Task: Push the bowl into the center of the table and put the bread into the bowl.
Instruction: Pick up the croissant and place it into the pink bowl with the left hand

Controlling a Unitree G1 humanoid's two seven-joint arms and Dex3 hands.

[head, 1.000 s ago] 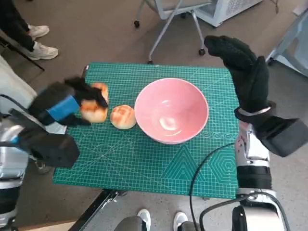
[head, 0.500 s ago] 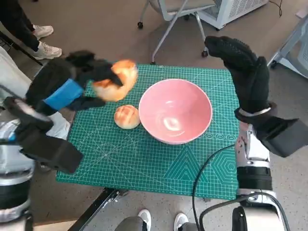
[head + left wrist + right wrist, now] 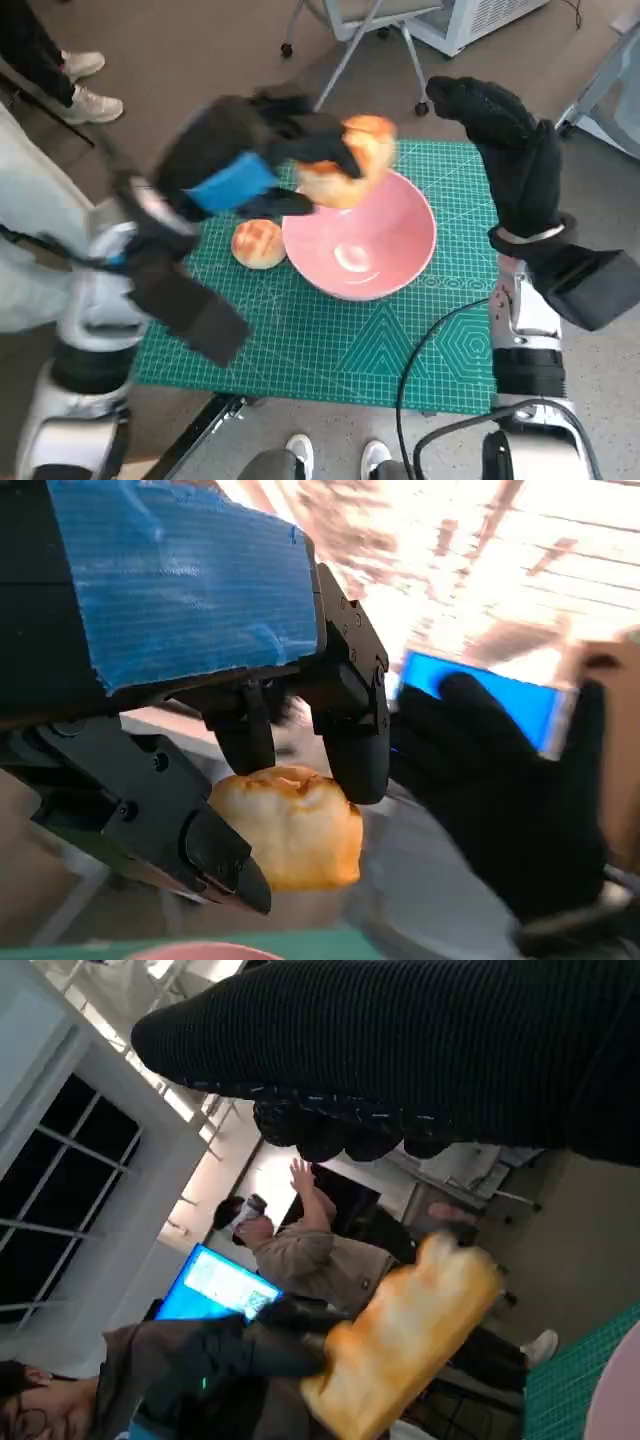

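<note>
I see open mat in front of the bowl (image 3: pixel 360 240), while a second bread roll (image 3: pixel 258 243) sits just beside its left rim, and my raised right hand (image 3: pixel 505 150) blocks its right.

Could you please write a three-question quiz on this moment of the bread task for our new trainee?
1. True or false: the bowl already holds bread.
2. Which hand grips the bread: A) left hand B) right hand?
3. Where does the second bun lie?

Key: 1. False. 2. A. 3. On the mat, beside the bowl, on the robot's left of it.
</note>
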